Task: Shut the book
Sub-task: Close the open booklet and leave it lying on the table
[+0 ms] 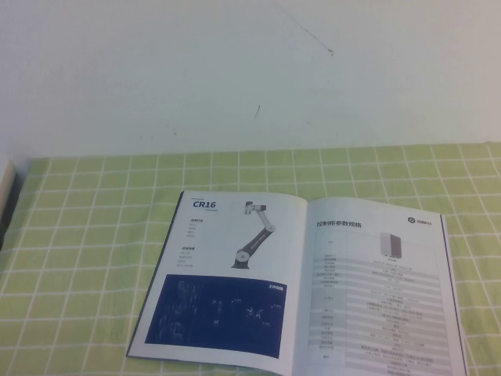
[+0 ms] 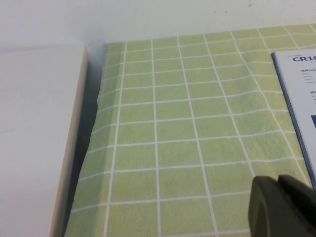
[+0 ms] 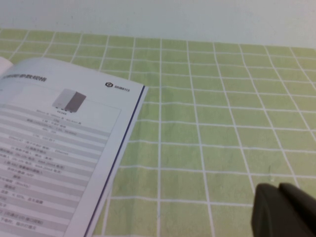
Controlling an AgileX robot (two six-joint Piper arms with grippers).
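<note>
An open book (image 1: 301,286) lies flat on the green checked cloth (image 1: 86,235) near the table's front. Its left page shows a robot arm, "CR16" and a blue panel; its right page holds a table of text. Neither arm appears in the high view. In the left wrist view the left gripper (image 2: 278,183) hovers over cloth to the left of the book's left page (image 2: 298,94), fingers together with nothing between them. In the right wrist view the right gripper (image 3: 277,189) is over cloth to the right of the book's right page (image 3: 59,148), fingers together and empty.
A white wall (image 1: 250,70) rises behind the table. A white board or box (image 2: 34,143) lies along the cloth's left edge; its corner (image 1: 5,188) shows in the high view. Bare cloth surrounds the book on both sides and behind.
</note>
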